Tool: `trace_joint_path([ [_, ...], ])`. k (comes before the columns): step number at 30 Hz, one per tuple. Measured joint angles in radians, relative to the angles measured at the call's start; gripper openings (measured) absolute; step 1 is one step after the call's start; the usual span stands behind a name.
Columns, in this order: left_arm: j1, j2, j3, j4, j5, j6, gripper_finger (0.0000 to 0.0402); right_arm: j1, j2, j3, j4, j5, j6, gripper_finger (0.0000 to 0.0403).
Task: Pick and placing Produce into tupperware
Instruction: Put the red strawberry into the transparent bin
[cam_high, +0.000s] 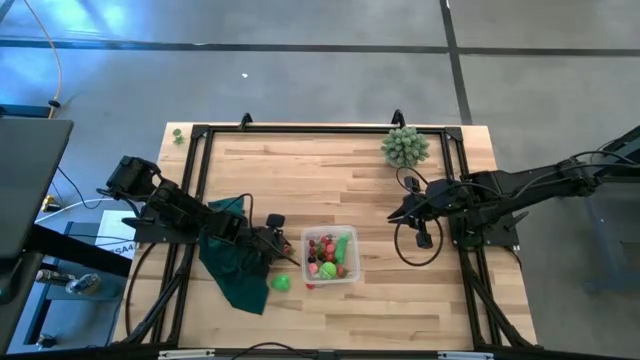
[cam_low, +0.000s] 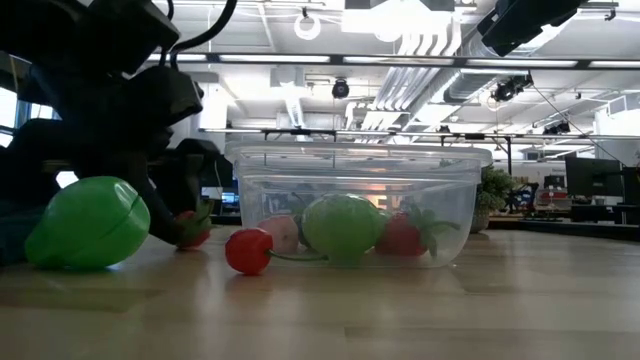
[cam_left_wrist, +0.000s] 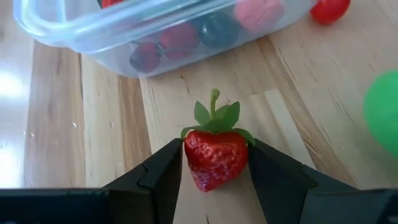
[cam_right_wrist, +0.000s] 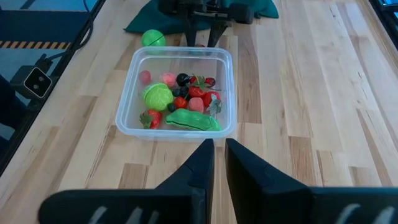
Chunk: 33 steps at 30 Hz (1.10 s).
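Mostly done, by the look of it. The tupperware (cam_high: 331, 256) sits near the front middle of the table and already holds most of the produce: a round green piece (cam_right_wrist: 158, 96), a long green one (cam_right_wrist: 193, 121), plus a mix of small red, pink and dark pieces. Left gripper (cam_left_wrist: 214, 168) is down at the table just left of the container, fingers (cam_left_wrist: 163, 175) closed onto a strawberry (cam_left_wrist: 215, 157), one pad on each side, leaf end pointing at the container wall. It looks gripped but not lifted; the berry seems to sit on or just off the wood, can't tell which. Still outside: a green ball (cam_low: 88, 222) on the table near the dark green cloth (cam_high: 232, 270), and a small red piece (cam_low: 248, 250) lying right beside the container's front wall. So I'd say three items left counting the strawberry. Right gripper (cam_right_wrist: 217, 163) waits well to the right of the container, fingers nearly together with a thin gap, holding nothing. Pale spiky plant (cam_high: 404, 146) at the far right is untouched and not part of this.
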Motion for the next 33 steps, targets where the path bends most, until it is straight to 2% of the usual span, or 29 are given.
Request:
trace_joint_path([
  [29,0.006,0.0,0.0,0.043,-0.016,0.003,0.017,0.0,0.0,0.0,0.0,0.0,0.0,0.003],
  [33,0.039,0.0,0.0,0.042,0.018,0.009,0.0171,0.0,0.0,0.0,0.0,0.0,0.0,0.003],
])
